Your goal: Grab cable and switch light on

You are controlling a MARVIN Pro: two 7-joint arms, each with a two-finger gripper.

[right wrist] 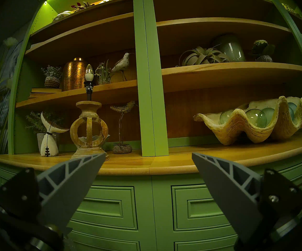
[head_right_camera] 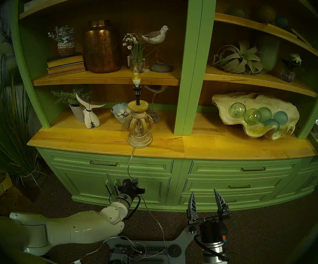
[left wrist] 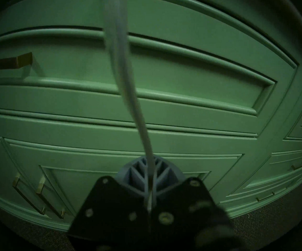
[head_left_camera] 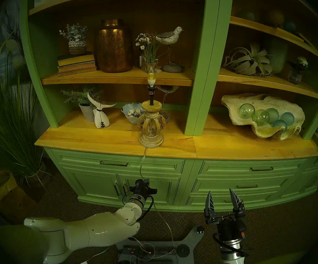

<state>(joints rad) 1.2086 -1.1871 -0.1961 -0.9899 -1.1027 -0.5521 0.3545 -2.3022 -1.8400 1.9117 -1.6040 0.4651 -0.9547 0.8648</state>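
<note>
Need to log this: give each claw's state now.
Left claw: shut on the thin translucent lamp cable.
Right claw: open, empty.

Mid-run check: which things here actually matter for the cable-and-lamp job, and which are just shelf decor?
Part of the job:
- cable, hanging from the lamp down the cabinet front
- light, bulb on the carved wooden lamp base
- left gripper, shut on the cable
- right gripper, open, holding nothing

Just lying about:
- glass balls in the clam shell
- copper vase
- bird figure
- whale tail
</note>
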